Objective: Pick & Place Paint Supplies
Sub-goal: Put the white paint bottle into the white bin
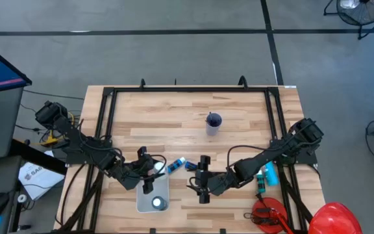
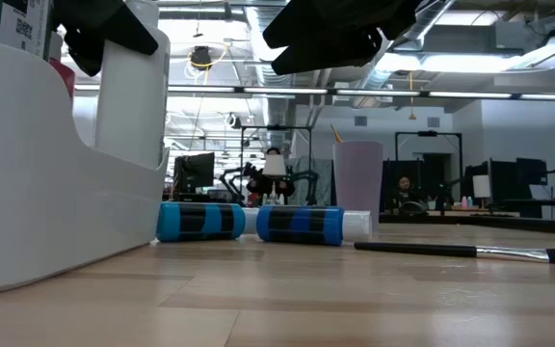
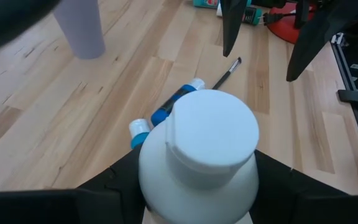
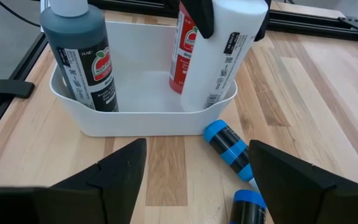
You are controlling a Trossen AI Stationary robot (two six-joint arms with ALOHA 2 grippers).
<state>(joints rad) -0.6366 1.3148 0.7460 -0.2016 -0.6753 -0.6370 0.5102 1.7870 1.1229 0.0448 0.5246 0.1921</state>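
**Lowering the white bottle into the bin**

High view: left end effector (image 1: 149, 170) pinches the white bottle (image 1: 156, 167) over the white bin (image 1: 153, 194).

Right wrist view: right end effector (image 4: 194, 171) is spread and empty. Lower the bottle straight, clear of the red bottle (image 4: 186, 50).

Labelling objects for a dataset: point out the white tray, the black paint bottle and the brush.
white tray (image 4: 143, 122), right wrist view, front wall.
black paint bottle (image 4: 84, 62), right wrist view, label.
brush (image 2: 451, 251), low view, mid handle.

Grey floor (image 1: 174, 52) with dark lines; a fan (image 1: 359, 8) stands nearby.
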